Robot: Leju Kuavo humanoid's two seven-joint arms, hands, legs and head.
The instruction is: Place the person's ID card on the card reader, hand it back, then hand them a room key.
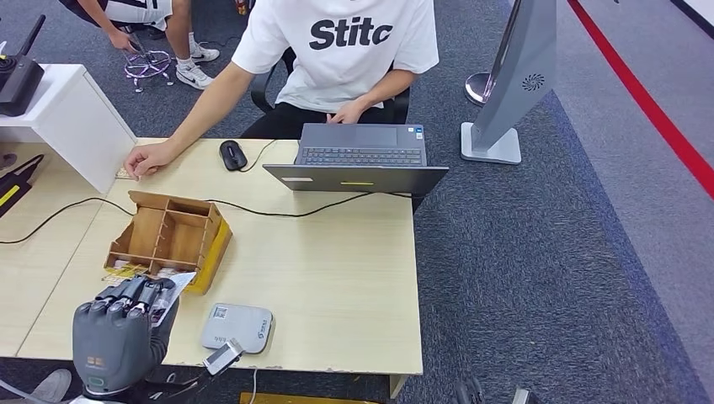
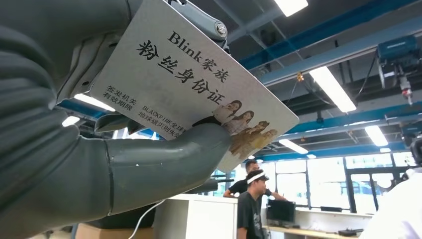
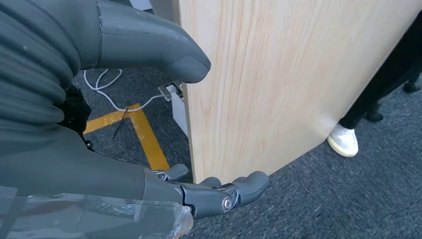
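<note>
Grey fingers of the left hand [image 1: 118, 332] are pinching the ID card [image 2: 191, 84] against the thumb, hovering over the table's [image 1: 337, 269] near left corner, just beside the card reader [image 1: 237, 327] lying at the near edge. Behind them a wooden organizer [image 1: 168, 236] is sitting. Beside the table's side panel, the right hand [image 3: 149, 124] is hanging with fingers spread, holding nothing.

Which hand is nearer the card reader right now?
Left. The left hand, holding the ID card, is raised just beside the card reader; the right hand hangs below the table's edge.
</note>
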